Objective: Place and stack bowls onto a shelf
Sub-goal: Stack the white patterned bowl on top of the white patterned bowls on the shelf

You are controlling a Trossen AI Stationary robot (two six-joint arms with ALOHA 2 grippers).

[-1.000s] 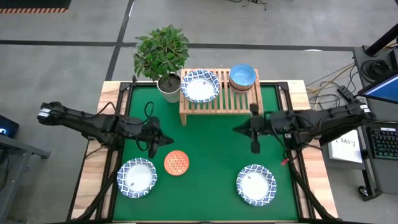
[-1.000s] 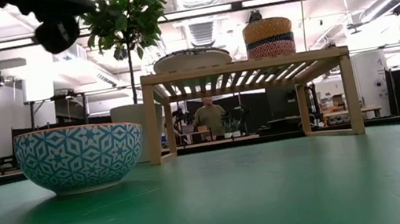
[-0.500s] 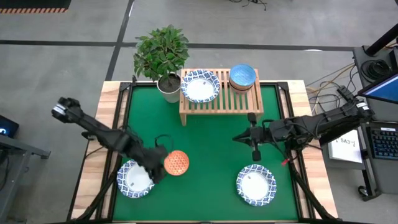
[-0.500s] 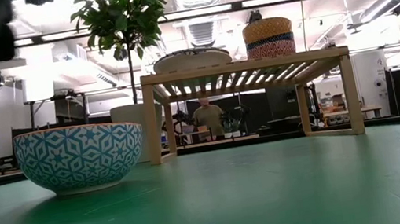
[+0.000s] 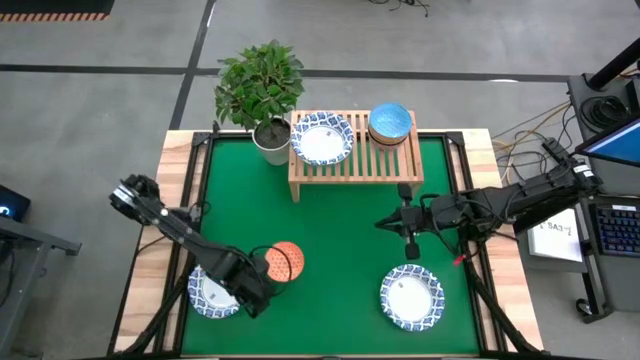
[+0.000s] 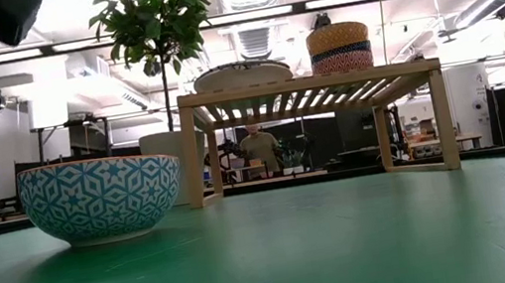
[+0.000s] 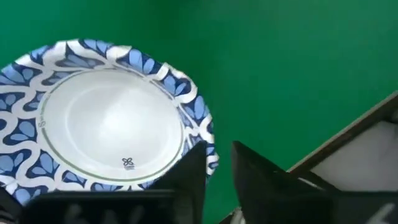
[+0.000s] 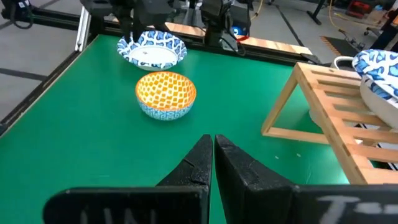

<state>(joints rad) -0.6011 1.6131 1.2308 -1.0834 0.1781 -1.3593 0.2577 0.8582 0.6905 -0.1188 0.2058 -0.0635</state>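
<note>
A wide white bowl with a blue patterned rim (image 5: 207, 294) (image 7: 106, 124) sits on the green mat at the near left. My left gripper (image 5: 251, 296) (image 7: 219, 168) points down over its rim, slightly open. I cannot tell whether a finger touches the rim. The small orange bowl (image 5: 286, 260) (image 8: 165, 93) stands just beyond it. My right gripper (image 5: 408, 240) (image 8: 212, 152) hovers shut above the mat right of centre. Another white bowl (image 5: 411, 296) rests at the near right. The shelf (image 5: 355, 160) carries a white bowl (image 5: 321, 138) and a stack of small bowls (image 5: 390, 123).
A potted plant (image 5: 270, 138) stands at the shelf's left end. Black rails border the mat. The low view shows open space under the shelf (image 6: 317, 137). Bare mat lies between the shelf and the near bowls.
My left gripper has swung toward the table's near edge and come down, tipping from nearly level to pointing down. It now stands over the near-left white bowl. My right gripper has sunk a little. No bowl has moved.
</note>
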